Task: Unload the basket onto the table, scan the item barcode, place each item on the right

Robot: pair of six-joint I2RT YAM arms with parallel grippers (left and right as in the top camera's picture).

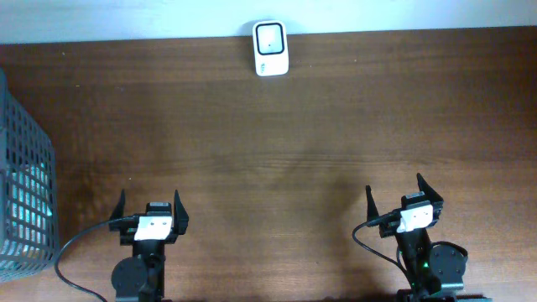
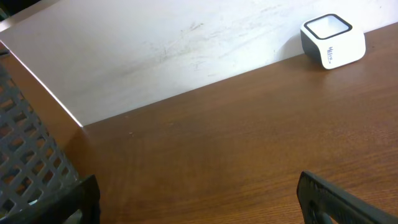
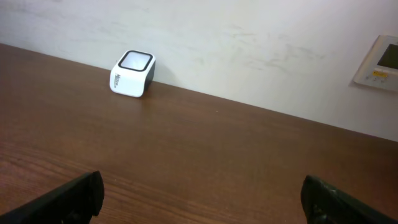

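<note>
Overhead: barcode scanner (image 1: 270, 49), a white box with a pale, black-rimmed window on top, stands at the far edge of the table (image 1: 294, 126), about centre, touching the wall line; well apart from both arms.

Left gripper (image 1: 149, 201) near-left, claw released, holding nothing; right gripper (image 1: 396, 189) near-right, claw likewise spread wide and holding nothing; both hang over bare wood.

Grey mesh basket (image 1: 25, 184) at the left edge, just left of the left arm; something teal shows through the mesh, cannot tell what; only the overhead view shows this colour.

A black cable (image 1: 75, 243) loops from the left arm toward the basket.

Left wrist view: scanner far right, basket wall close at left; dark fingertips (image 2: 329, 196) at the lower corners, wood between them.

Right wrist view: scanner far left, side lettering unreadable; a pale wall panel (image 3: 379, 62) at far right, seen in no other view; open wood lies between either claw and the scanner.
</note>
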